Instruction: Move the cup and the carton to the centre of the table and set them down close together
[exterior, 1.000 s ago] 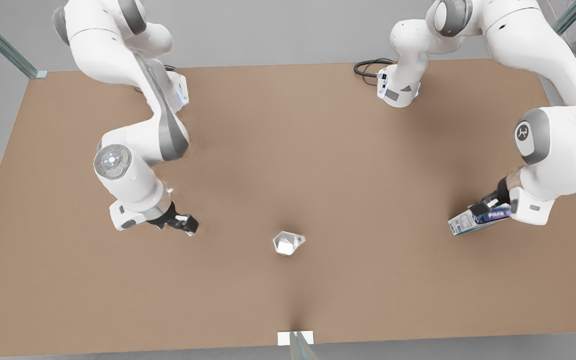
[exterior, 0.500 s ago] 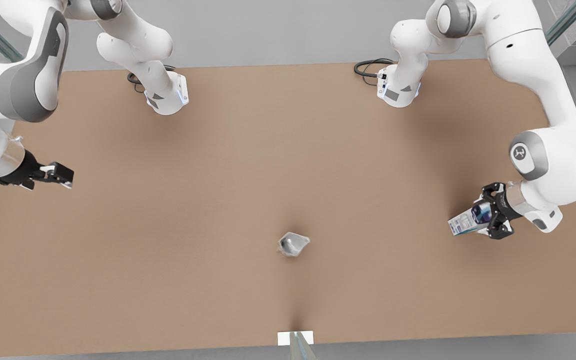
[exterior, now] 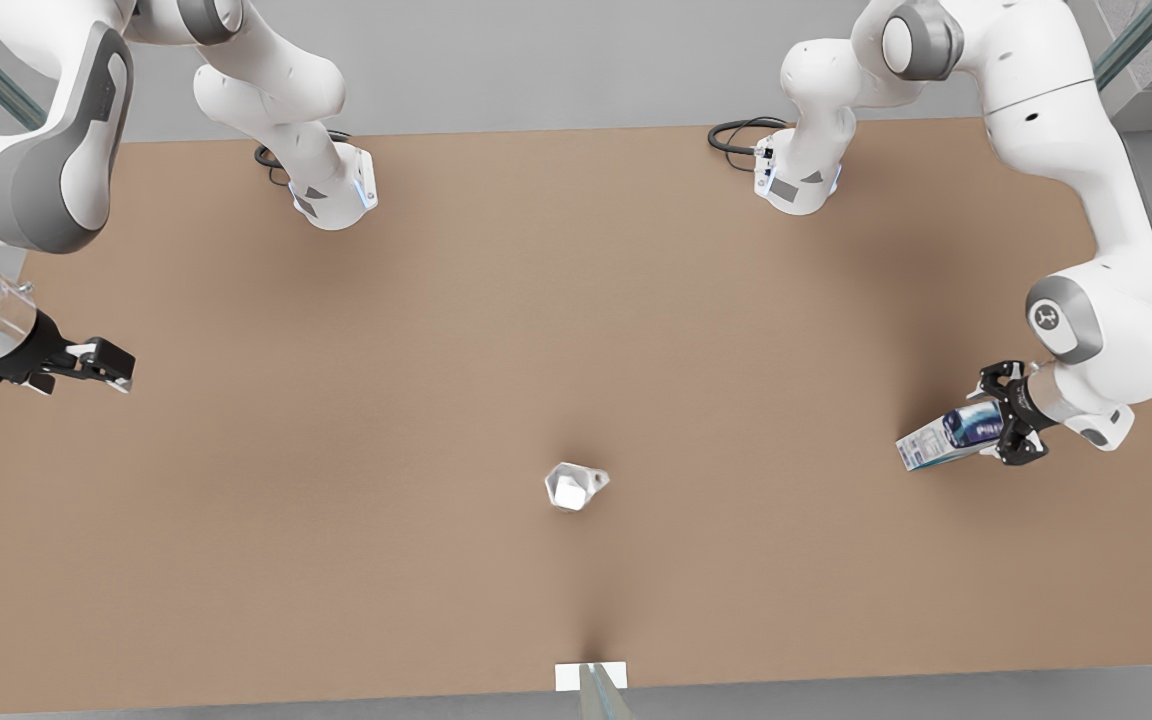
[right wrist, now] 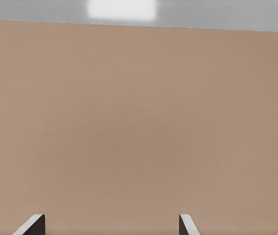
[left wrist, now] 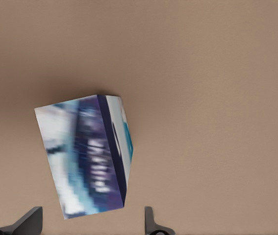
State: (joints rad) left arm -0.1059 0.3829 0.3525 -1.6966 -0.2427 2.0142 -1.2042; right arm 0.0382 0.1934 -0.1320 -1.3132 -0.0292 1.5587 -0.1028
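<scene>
The right gripper has retreated to the front view's left edge, jaws spread and empty; the cup rests near the table centre; the left gripper has rotated beside the carton, jaws spread, not yet pinching; the carton waits far right.

I saw two glossy white arms with grey joint caps, black wrists and grippers, and a black cable at each base.
</scene>
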